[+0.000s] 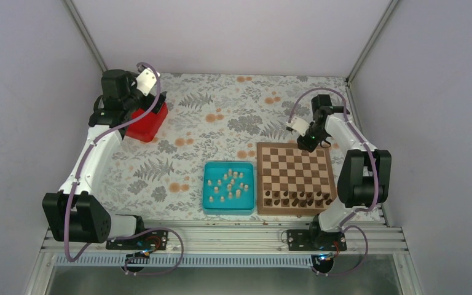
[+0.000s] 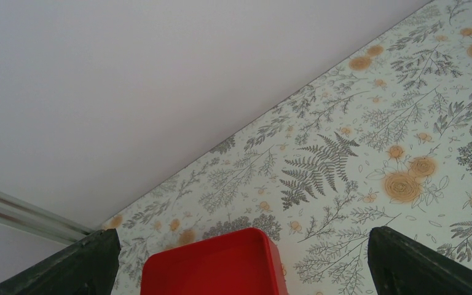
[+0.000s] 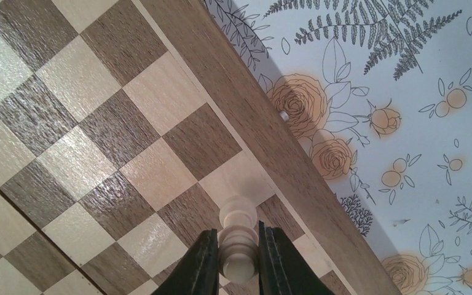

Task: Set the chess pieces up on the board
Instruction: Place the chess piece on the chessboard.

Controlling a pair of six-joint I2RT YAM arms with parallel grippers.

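Pale ringed chess piece (image 3: 238, 228) above glossy board (image 3: 98, 129).

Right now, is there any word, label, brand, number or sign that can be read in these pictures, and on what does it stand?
None is readable. The square wooden chessboard, the teal square tray, the red plastic container and the pale beige wooden chess piece in the right hand show no writing; the flowered tablecloth bears only a pattern.
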